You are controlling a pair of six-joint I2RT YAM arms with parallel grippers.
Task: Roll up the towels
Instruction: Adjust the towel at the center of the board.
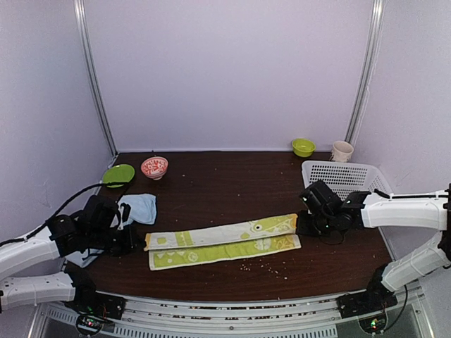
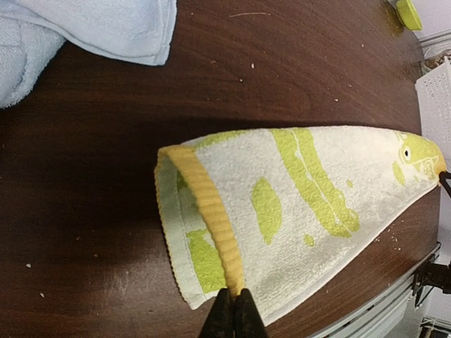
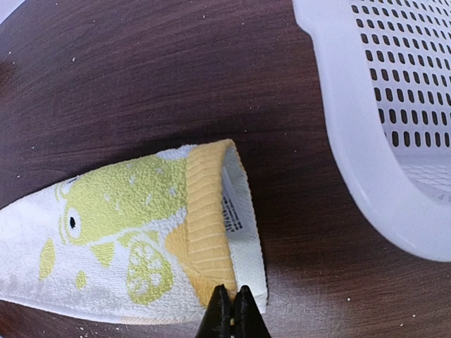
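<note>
Dark table (image 1: 211,183). The lime-green towel (image 1: 224,241) is folded lengthwise, long axis left-right across the middle, spanning between both arms. The pale blue towel (image 1: 141,208) is bunched at far left, beside the left arm. The left gripper (image 2: 233,313) is clamped on the green towel's left yellow edge, the right gripper (image 3: 232,310) pinched on its right edge. Rolling probably has to run along that axis.

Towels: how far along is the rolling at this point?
Done: nothing rolled yet; the green towel lies flat, apparently folded lengthwise. In hand: left gripper and right gripper each pinch a yellow end of it. Left: rolling it, then the blue towel, lying bunched up.
</note>
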